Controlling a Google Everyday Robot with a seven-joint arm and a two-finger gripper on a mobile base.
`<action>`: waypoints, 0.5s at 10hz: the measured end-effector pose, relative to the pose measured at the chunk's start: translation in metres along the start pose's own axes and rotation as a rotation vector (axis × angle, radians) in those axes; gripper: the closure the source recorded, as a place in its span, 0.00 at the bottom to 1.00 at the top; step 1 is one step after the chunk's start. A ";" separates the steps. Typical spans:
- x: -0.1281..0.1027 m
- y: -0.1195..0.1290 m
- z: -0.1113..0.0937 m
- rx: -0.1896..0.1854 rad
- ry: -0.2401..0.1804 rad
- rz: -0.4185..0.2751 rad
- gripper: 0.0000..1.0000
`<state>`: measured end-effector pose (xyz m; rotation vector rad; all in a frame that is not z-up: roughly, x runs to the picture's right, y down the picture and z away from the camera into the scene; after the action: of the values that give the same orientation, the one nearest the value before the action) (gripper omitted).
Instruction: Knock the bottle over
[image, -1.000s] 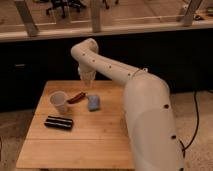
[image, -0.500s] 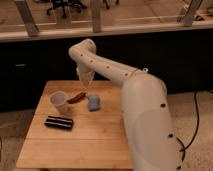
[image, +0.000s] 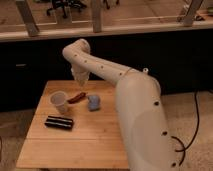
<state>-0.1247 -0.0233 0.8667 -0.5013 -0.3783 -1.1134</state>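
Observation:
A small pale bluish, see-through thing (image: 93, 103) lies low on the wooden table (image: 95, 142), right of the cup. It looks like the bottle on its side, no taller than the cup. My gripper (image: 80, 78) hangs from the white arm (image: 102, 70) over the table's back edge. It is above and behind the bottle, to its left, and apart from it. A translucent white cup (image: 59, 102) stands upright at the left.
A reddish-brown flat thing (image: 76, 97) lies between the cup and the bottle. A black bar (image: 59, 122) lies in front of the cup. The robot's white body (image: 145, 130) stands at the table's right side. A dark counter wall runs behind the table.
The arm's upper bend and the gripper have shifted slightly to the left. The things on the table have not moved.

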 end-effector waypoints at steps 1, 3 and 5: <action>0.004 0.006 0.000 0.000 0.004 0.014 0.98; 0.012 0.011 -0.004 0.006 0.006 0.046 0.98; 0.015 0.012 -0.008 0.008 -0.001 0.067 0.98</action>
<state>-0.1078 -0.0347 0.8660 -0.5037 -0.3640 -1.0464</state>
